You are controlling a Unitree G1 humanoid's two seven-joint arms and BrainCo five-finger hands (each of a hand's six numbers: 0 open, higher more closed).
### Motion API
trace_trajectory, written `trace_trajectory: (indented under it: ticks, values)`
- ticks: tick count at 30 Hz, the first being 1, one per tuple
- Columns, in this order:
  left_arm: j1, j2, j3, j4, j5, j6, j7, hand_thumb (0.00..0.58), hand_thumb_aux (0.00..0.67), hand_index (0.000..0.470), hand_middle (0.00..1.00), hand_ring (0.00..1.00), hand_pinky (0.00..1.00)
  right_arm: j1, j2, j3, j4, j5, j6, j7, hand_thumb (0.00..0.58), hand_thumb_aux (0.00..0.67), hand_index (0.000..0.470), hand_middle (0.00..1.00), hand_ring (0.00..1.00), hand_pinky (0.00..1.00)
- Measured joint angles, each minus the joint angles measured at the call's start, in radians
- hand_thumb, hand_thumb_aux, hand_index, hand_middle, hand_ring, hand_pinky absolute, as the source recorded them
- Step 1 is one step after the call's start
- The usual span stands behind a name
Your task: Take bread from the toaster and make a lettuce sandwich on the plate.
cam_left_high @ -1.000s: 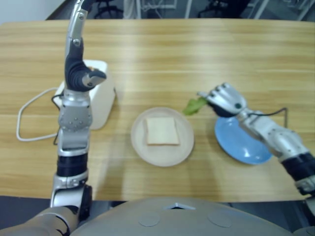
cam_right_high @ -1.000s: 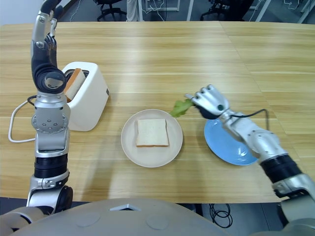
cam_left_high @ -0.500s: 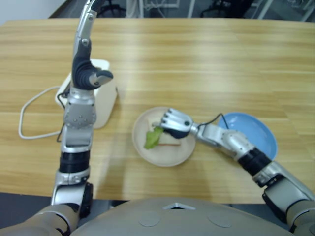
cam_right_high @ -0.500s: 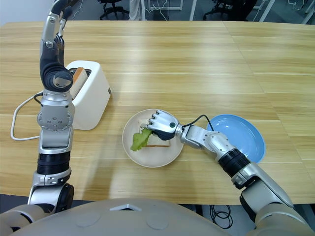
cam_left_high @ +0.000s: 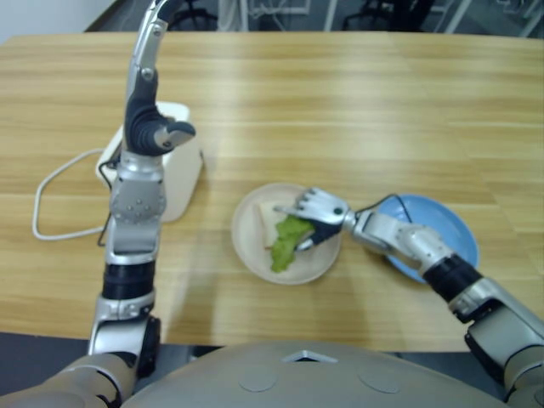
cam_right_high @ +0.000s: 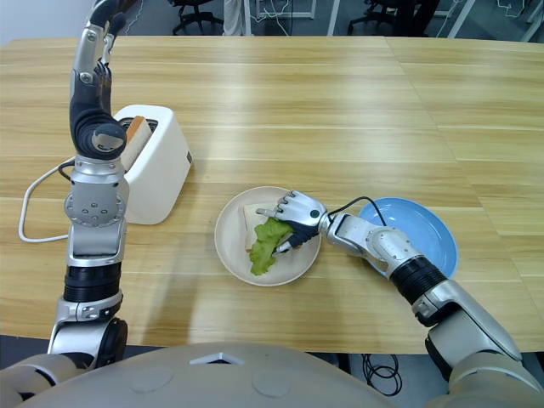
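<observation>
Lettuce (cam_right_high: 265,242): laid over bread (cam_right_high: 248,218) on plate (cam_right_high: 228,251) as filling, upper end let go by opening right hand (cam_right_high: 299,214) fingers (cam_right_high: 276,208) for placing

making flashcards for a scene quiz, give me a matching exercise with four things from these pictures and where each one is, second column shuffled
Column A
1. lettuce
2. blue plate
3. toaster
4. right hand

Column B
a. has a slice standing in its slot
b. lies on the bread on the cream plate
c. over the cream plate, at the lettuce's edge
d. right of the cream plate

Pairs: 1-b, 2-d, 3-a, 4-c
</observation>
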Motion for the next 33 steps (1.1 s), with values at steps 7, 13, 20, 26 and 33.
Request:
trace_trajectory:
  ticks: [7,13,20,26,33]
  values:
    - [0.01,0.003,0.001,-0.003,-0.001,0.001,-0.005,0.0,0.0,0.0,0.0,0.0,0.0,-0.007,0.008,-0.001,0.033,-0.005,0.021,-0.025,0.0,0.0,0.0,0.35,0.35,0.35]
    - [0.016,0.004,0.001,-0.005,-0.001,0.004,-0.007,0.0,0.0,0.0,0.0,0.0,0.0,-0.011,0.01,-0.001,0.04,-0.007,0.039,-0.031,0.0,0.0,0.0,0.35,0.35,0.35]
    - [0.025,0.005,0.001,-0.009,-0.001,0.014,-0.011,0.0,0.0,0.0,0.0,0.0,0.0,-0.008,0.007,-0.004,-0.016,-0.007,0.056,-0.034,0.0,0.0,0.0,0.33,0.33,0.33]
    - [0.026,0.005,0.001,-0.01,0.0,0.016,-0.013,0.0,0.0,0.0,0.0,0.0,0.0,0.002,0.005,-0.026,-0.064,-0.006,0.067,-0.039,0.0,0.0,0.0,0.05,0.05,0.05]
    - [0.026,0.007,0.0,-0.011,0.0,0.016,-0.02,0.0,0.0,0.0,0.0,0.0,0.0,0.02,-0.007,-0.046,-0.124,0.016,0.065,-0.011,0.0,0.0,0.0,0.0,0.0,0.0]
